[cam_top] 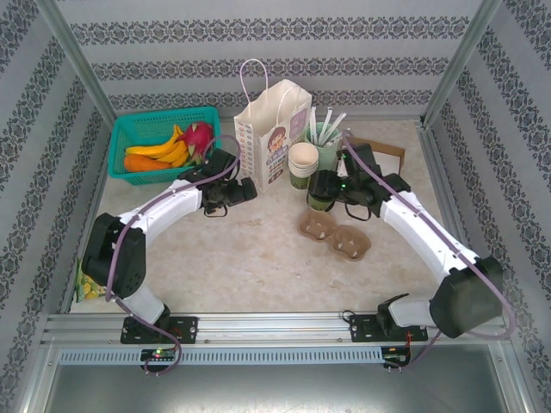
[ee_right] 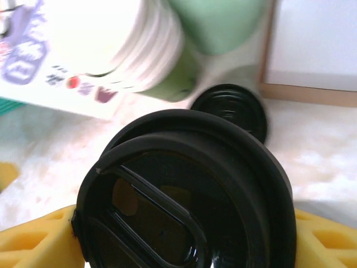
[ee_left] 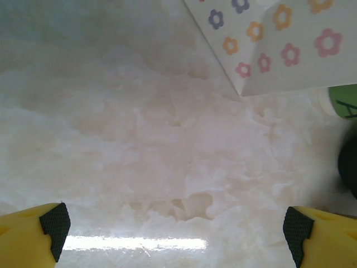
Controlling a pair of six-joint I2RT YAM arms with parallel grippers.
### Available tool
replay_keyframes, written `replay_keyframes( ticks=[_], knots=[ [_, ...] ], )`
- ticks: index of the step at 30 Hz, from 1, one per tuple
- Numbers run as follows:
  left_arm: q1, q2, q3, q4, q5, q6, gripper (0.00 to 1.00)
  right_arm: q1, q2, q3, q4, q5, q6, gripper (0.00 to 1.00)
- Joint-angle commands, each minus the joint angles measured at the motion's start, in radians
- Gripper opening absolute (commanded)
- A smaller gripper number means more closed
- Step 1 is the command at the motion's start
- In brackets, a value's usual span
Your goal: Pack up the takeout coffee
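Right now the right fingers (ee_right: 33,245) are pressed on both sides of the takeout coffee (ee_right: 184,201), gripping at the lid, right of centre on the tabletop (cam_top: 258,258). The cup's long axis reads roughly vertical, with the black lid up and facing the wrist. Exact tilt, and whether the base touches down, can't tell. On its near side, just beside it, lies a brown pulp cup carrier (cam_top: 337,235). Left fingers (ee_left: 318,240) are spread wide with nothing between them, low over bare tabletop by the white paper bag (cam_top: 271,129) corner. Just behind the coffee is a second black lid (ee_right: 231,111). Next back, the cream cup stack (cam_top: 303,161) stands between coffee and bag, with the green tumbler of straws (cam_top: 325,138) beside it. Far left is a teal fruit basket (cam_top: 120,129), far right a brown-framed board (cam_top: 392,157).
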Motion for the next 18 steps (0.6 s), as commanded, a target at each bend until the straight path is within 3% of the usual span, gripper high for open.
replay_keyframes(
  ticks=[1, 5, 8, 13, 18],
  knots=[
    [0.004, -0.063, -0.045, 0.127, 0.023, 0.035, 0.99, -0.079, -0.046, -0.06, -0.049, 0.042, 0.037, 0.59],
    [0.005, -0.106, -0.069, 0.231, 0.111, 0.094, 1.0, -0.132, -0.05, -0.081, -0.002, 0.06, 0.032, 0.58],
    [0.01, -0.155, -0.094, 0.28, 0.08, 0.108, 1.0, -0.15, -0.007, -0.055, 0.001, 0.081, 0.008, 0.58],
    [0.024, -0.253, -0.141, 0.312, -0.207, 0.042, 1.0, -0.154, 0.068, -0.058, 0.089, 0.072, 0.029, 0.58],
    [0.031, -0.268, -0.131, 0.366, -0.323, 0.065, 1.0, -0.156, 0.158, -0.013, 0.137, 0.036, 0.053, 0.57]
  ],
)
